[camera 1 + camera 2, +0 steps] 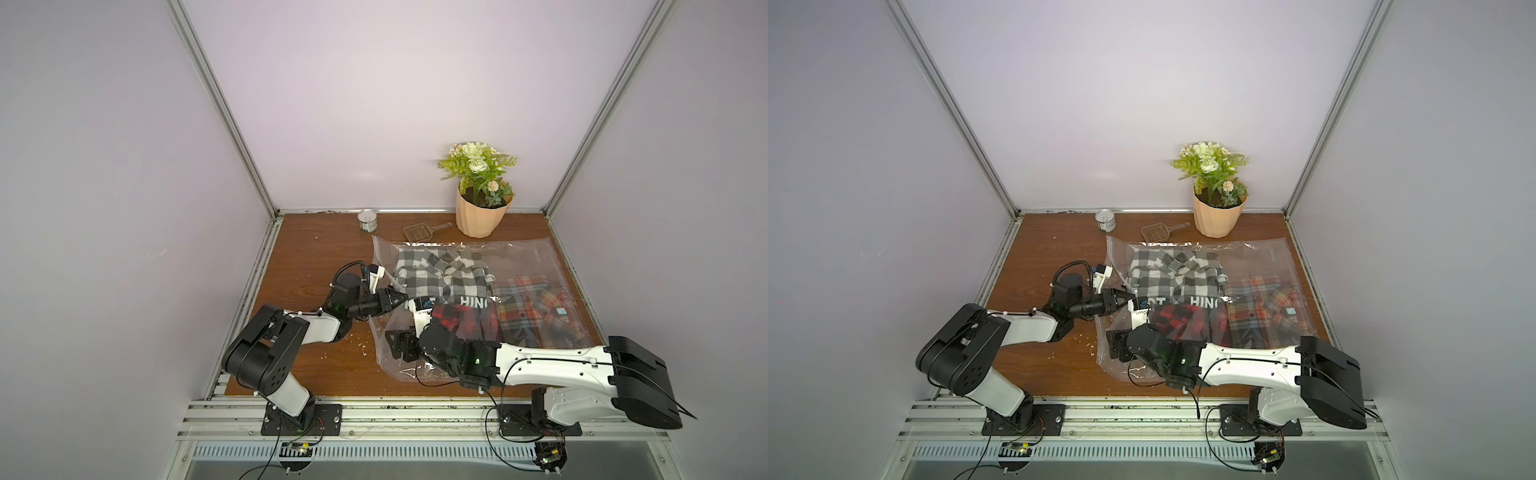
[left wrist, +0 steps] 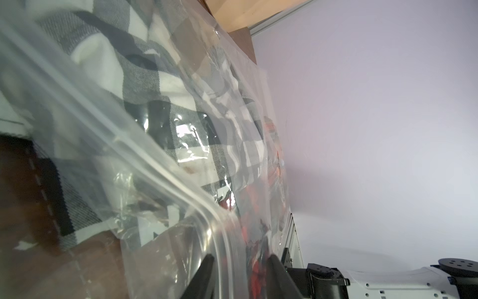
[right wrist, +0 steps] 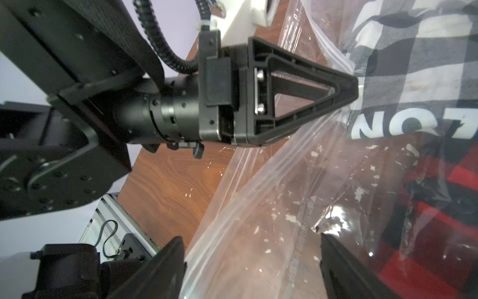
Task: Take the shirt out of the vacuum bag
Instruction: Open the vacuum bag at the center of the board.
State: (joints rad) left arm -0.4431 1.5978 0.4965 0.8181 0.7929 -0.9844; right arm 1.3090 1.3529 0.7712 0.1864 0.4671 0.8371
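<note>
The clear vacuum bag (image 1: 532, 257) lies flat on the wooden table in both top views. Inside it are a black-and-white check shirt (image 1: 440, 274), a red-and-black plaid shirt (image 1: 461, 320) and a multicolour plaid shirt (image 1: 536, 311). A dark garment with white lettering (image 3: 388, 126) lies between the check and the red one. My left gripper (image 1: 403, 297) is at the bag's left side, shut on its zip-seal edge (image 2: 165, 178), and the plastic pulls taut from its tip (image 3: 354, 88). My right gripper (image 3: 252, 248) stands open over the bag's near-left part, holding nothing.
A potted plant (image 1: 482, 208), a tin can (image 1: 368, 219) and a small brown scoop (image 1: 419, 230) stand along the back edge behind the bag. White flakes (image 1: 361, 349) are scattered on the table left of the bag. Walls close in both sides.
</note>
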